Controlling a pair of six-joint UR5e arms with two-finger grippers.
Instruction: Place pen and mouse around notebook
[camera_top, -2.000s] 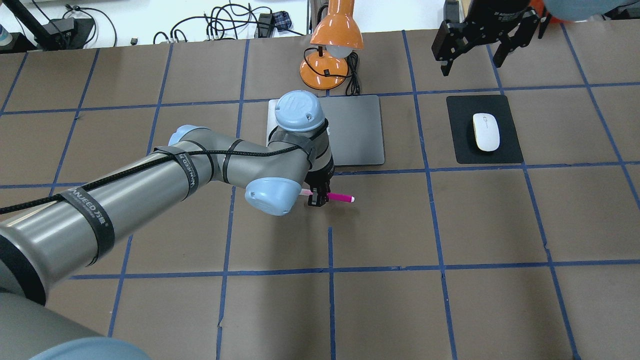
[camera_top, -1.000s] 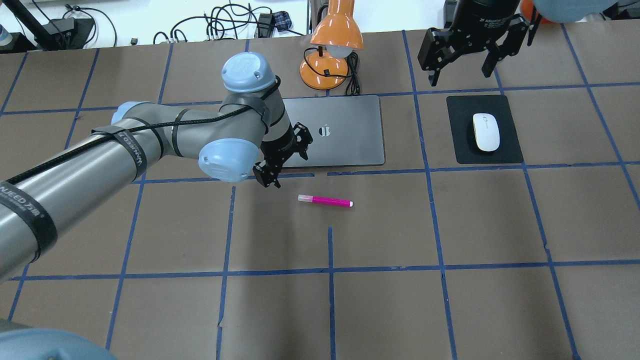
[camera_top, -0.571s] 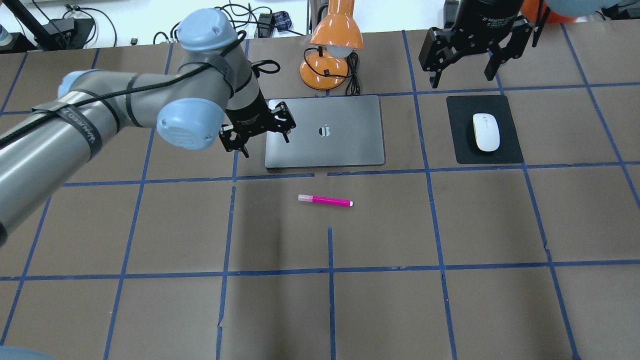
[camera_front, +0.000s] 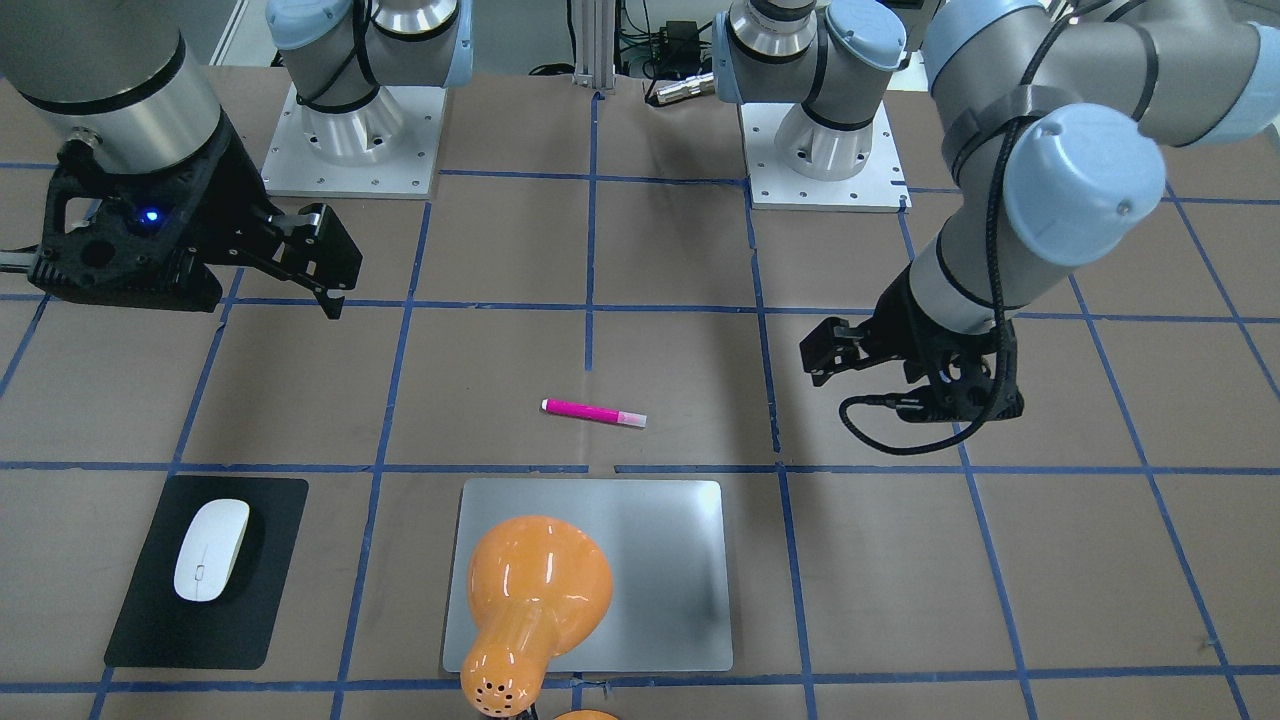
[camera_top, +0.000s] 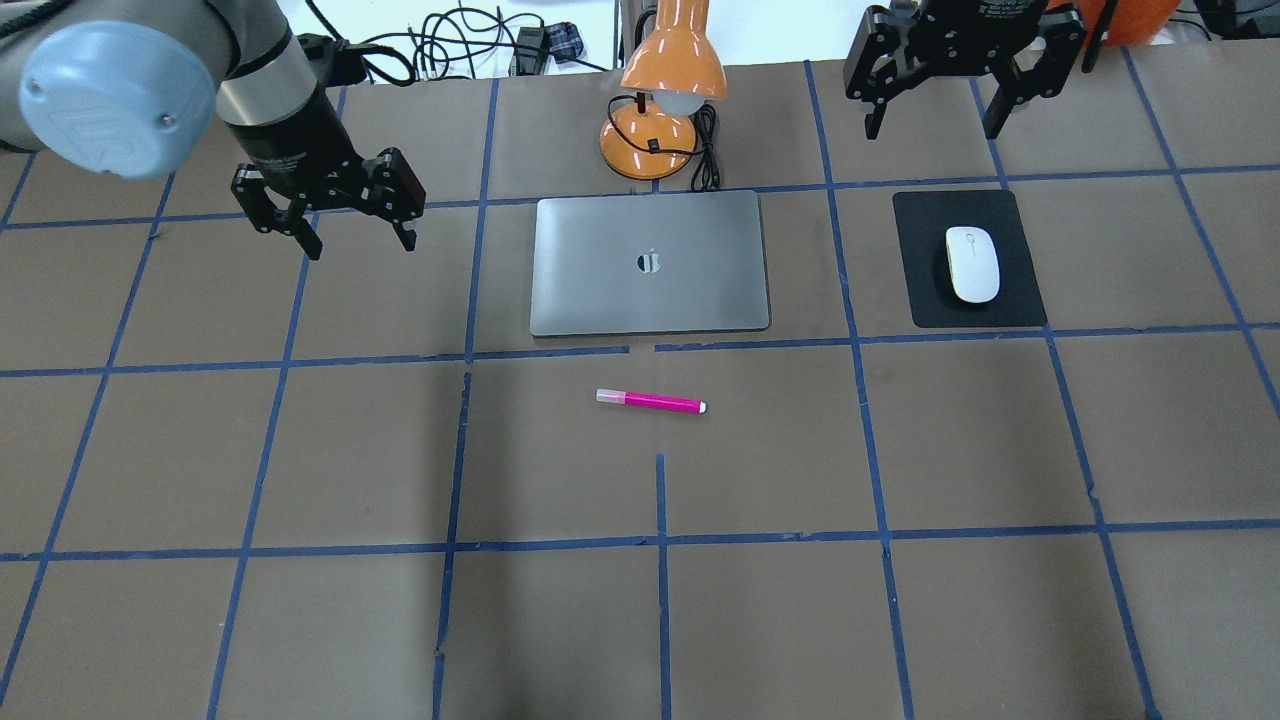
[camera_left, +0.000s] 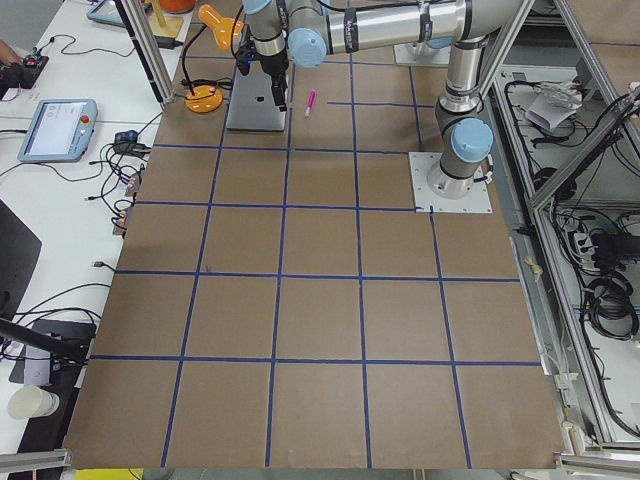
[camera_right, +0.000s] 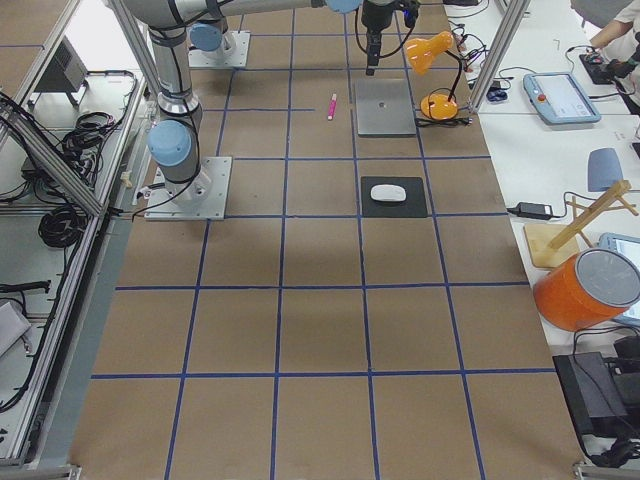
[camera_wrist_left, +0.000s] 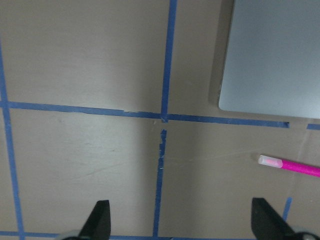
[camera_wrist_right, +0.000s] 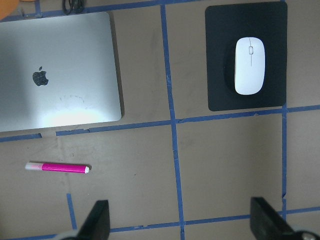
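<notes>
The magenta pen (camera_top: 651, 402) lies flat on the brown table just in front of the silver notebook (camera_top: 600, 280), parallel to its near edge and apart from it. The white mouse (camera_top: 972, 263) rests on a black mat (camera_top: 925, 300) to the notebook's right. My left gripper (camera_top: 360, 248) hangs open and empty to the left of the notebook. In the left wrist view the pen (camera_wrist_left: 290, 166) and the notebook's corner (camera_wrist_left: 275, 55) show at the right. My right gripper (camera_top: 932, 130) is open and empty beyond the mat. In the right wrist view the mouse (camera_wrist_right: 250, 65) lies below it.
An orange desk lamp (camera_top: 665, 90) with its cord stands behind the notebook and overhangs it in the front-facing view (camera_front: 535, 590). Blue tape lines grid the table. Cables and equipment lie past the far edge.
My left gripper has come off the pen and swung up and away to the far left. The pen stays lying in front of the notebook. The right gripper has shifted slightly.
</notes>
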